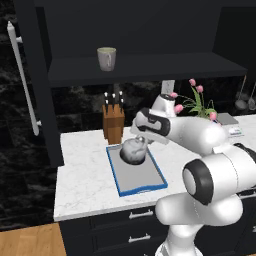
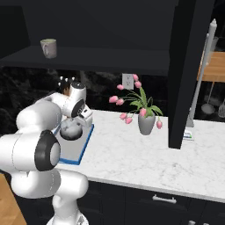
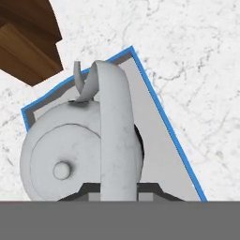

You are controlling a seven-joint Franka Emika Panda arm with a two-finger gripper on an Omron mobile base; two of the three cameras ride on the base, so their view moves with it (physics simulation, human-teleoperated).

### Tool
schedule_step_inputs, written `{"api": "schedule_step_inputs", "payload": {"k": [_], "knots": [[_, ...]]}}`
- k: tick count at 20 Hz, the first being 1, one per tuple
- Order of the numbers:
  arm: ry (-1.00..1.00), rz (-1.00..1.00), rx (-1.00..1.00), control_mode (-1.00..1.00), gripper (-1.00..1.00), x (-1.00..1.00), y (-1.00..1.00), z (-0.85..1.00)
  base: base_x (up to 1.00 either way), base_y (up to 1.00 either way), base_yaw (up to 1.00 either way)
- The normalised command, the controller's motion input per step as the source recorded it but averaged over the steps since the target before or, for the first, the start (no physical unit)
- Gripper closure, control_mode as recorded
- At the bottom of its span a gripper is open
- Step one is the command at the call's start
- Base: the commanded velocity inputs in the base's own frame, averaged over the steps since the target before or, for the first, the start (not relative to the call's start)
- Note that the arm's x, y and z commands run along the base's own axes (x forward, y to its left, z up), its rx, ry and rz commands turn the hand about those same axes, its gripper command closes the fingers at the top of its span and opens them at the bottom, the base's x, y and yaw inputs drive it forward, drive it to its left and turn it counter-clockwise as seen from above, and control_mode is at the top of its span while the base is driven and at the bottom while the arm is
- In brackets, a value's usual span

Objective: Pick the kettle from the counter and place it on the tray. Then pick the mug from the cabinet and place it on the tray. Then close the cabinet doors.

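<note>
- The first step is nearing its end: the kettle [image 1: 134, 150] is held just above the far end of the tray [image 1: 145, 181], which lies on the counter [image 1: 85, 180] near its left edge, just in front of a knife block [image 1: 113, 123].
- The gripper [image 1: 142, 140] hangs right above the kettle; in the hand view its fingers [image 3: 86, 188] stand narrow on either side of the handle [image 3: 114, 136], so it appears clamped on the handle.
- The next move likely calls for setting the kettle down, letting go, lifting clear, then reaching up to the mug [image 1: 106, 58] on the cabinet [image 1: 150, 67] shelf.
- The left base view shows the whole tray and the open left door [image 1: 22, 80].
- The right base view adds a flower vase [image 2: 146, 123] further right and the right door [image 2: 186, 74].
- The hand view alone shows the lid knob [image 3: 61, 170] and the spout [image 3: 78, 77] pointing at the tray's far corner.
</note>
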Motion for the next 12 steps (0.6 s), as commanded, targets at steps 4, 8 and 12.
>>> {"api": "schedule_step_inputs", "payload": {"k": [4,8,12], "knots": [[0.0,0.0,0.0,-1.0,1.0,0.14,0.09,-0.23,0.0,0.0,0.0],[0.0,0.0,0.0,-1.0,1.0,0.07,0.08,-0.23,0.0,0.0,0.0],[0.0,0.0,0.0,-1.0,1.0,0.06,0.07,-0.25,0.0,0.0,0.0]]}}
